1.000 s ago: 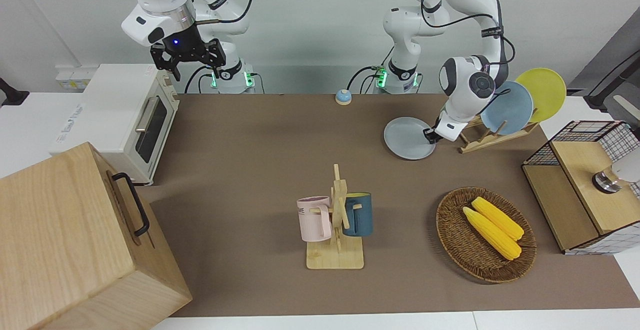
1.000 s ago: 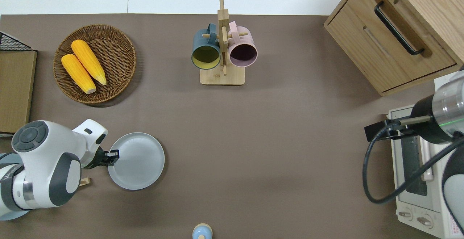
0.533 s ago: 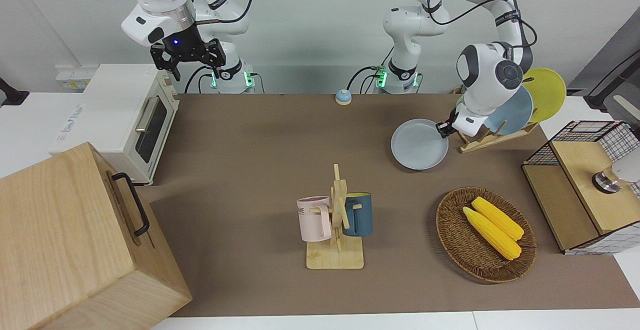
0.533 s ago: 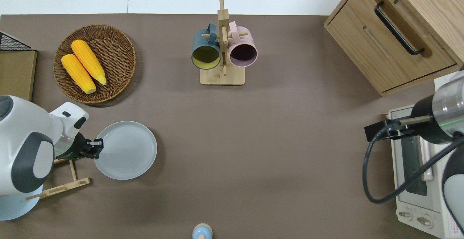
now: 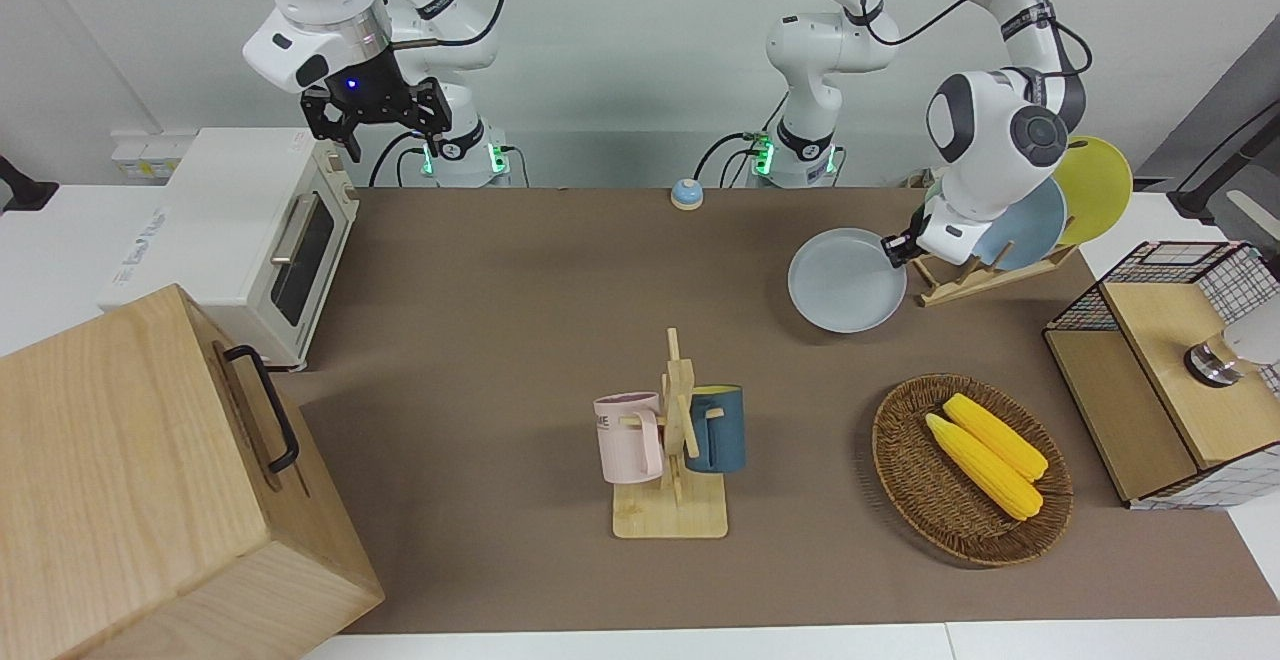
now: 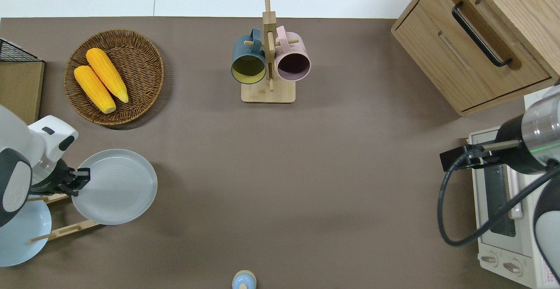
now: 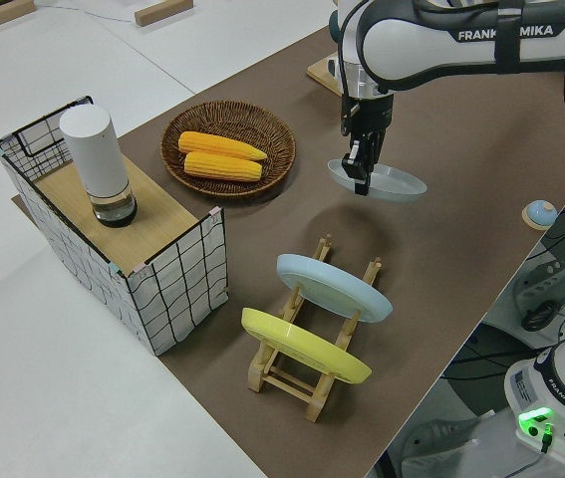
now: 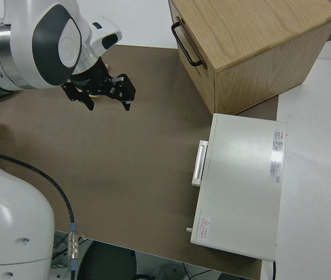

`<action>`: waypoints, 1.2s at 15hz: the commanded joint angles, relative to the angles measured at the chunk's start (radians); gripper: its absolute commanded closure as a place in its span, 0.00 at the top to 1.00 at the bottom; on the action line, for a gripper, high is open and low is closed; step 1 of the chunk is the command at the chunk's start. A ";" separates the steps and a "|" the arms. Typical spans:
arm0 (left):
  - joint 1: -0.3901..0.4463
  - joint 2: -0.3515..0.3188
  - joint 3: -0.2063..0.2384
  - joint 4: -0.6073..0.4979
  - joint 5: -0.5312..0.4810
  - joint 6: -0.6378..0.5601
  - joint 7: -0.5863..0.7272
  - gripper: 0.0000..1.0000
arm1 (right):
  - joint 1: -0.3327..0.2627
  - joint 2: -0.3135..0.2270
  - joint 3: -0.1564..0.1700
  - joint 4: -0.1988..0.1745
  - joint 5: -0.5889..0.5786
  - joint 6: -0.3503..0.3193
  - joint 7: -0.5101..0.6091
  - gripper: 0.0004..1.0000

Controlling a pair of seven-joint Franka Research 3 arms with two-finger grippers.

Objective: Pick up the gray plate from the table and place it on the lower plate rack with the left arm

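My left gripper (image 5: pixel 893 248) is shut on the rim of the gray plate (image 5: pixel 845 280) and holds it about level in the air. In the overhead view the gray plate (image 6: pixel 116 186) is over the brown mat (image 6: pixel 306 170), beside the lower plate rack (image 6: pixel 65 230), and the left gripper (image 6: pixel 81 178) is at the plate's rack-side rim. The left side view shows the gray plate (image 7: pixel 387 181) above the table, away from the rack (image 7: pixel 282 378). The rack (image 5: pixel 975 275) holds a sky-blue plate (image 5: pixel 1030 225) and a yellow plate (image 5: pixel 1095 185). My right gripper (image 5: pixel 375 120) is parked, open.
A wicker basket (image 5: pixel 900 460) with two corn cobs lies farther from the robots than the rack. A mug tree (image 5: pixel 675 440) with two mugs stands mid-table. A wire crate (image 5: pixel 1170 360), a toaster oven (image 5: pixel 250 230), a wooden cabinet (image 5: pixel 150 480) and a small bell (image 5: pixel 686 193) stand around the edges.
My left gripper has lifted the gray plate off the mat and carried it toward the rack at the left arm's end of the table. The right arm has not moved.
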 commanded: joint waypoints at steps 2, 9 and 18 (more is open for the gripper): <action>-0.017 -0.014 -0.014 0.056 0.261 -0.147 -0.061 0.00 | -0.015 -0.005 0.007 0.006 0.004 -0.015 -0.003 0.99; -0.020 0.014 -0.089 0.046 0.594 -0.233 -0.211 0.00 | -0.013 -0.005 0.007 0.006 0.004 -0.015 -0.003 0.99; -0.082 0.081 -0.098 0.008 0.677 -0.345 -0.363 0.00 | -0.015 -0.005 0.007 0.006 0.004 -0.015 -0.003 0.99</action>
